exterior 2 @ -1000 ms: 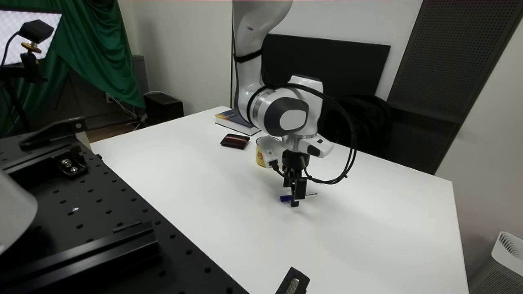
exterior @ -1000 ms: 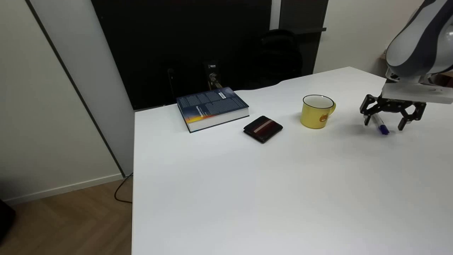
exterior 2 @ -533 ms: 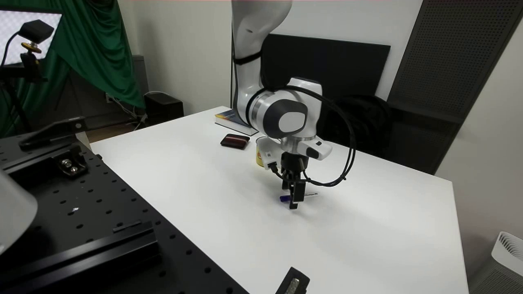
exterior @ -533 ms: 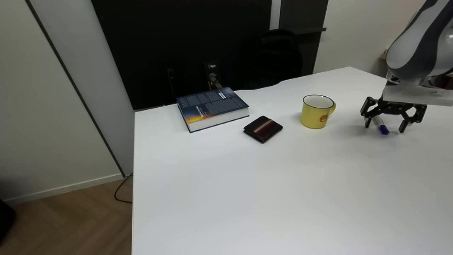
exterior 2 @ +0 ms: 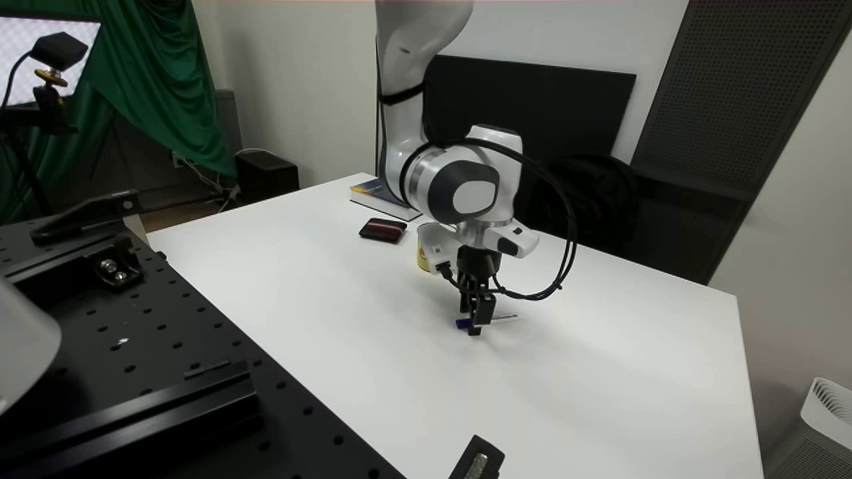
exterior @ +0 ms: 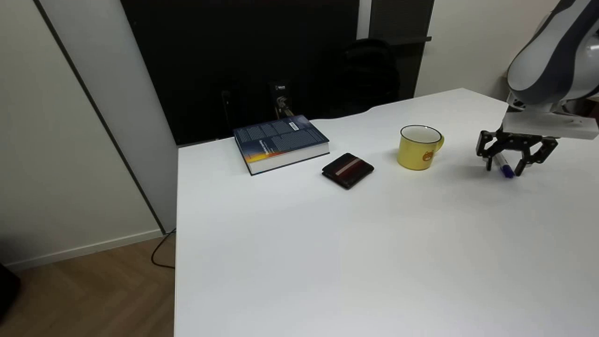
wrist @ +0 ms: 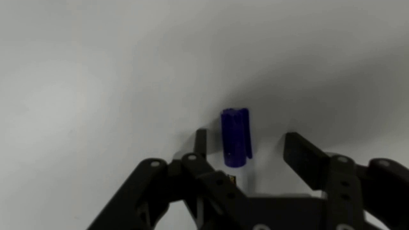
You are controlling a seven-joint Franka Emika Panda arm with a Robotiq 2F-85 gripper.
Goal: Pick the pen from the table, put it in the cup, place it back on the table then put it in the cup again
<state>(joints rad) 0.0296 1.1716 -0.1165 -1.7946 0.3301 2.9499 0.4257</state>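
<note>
Narrowed since the earlier frame: gripper (exterior: 504, 169), jaws parted. Pen (wrist: 234, 140): on tabletop (exterior: 327, 257), between jaws, touching neither; wrist view, near centre. Yellow cup (exterior: 412, 154): right of centre in an exterior view.

Pen (wrist: 235, 137): blue cap, whitish barrel
Cup (exterior: 414, 155): yellow outside, white inside, dark line around the rim, orange-brown print on one side
Counter (exterior: 327, 262): plain white
Gripper (exterior: 504, 169): black, grey screw heads
Arm (exterior 2: 459, 181): white with dark grey patches, a black band
Book (exterior: 281, 139): dark blue cover, white lettering, an orange and yellow blaze, white page edges
Wallet (exterior: 347, 171): near black, a dark red band beside one pale stripe
Curtain (exterior 2: 166, 73): green
Floor (exterior: 93, 290): brown wood, faint herringbone pattern
Board (exterior 2: 180, 339): black, dotted with rows of holes
</note>
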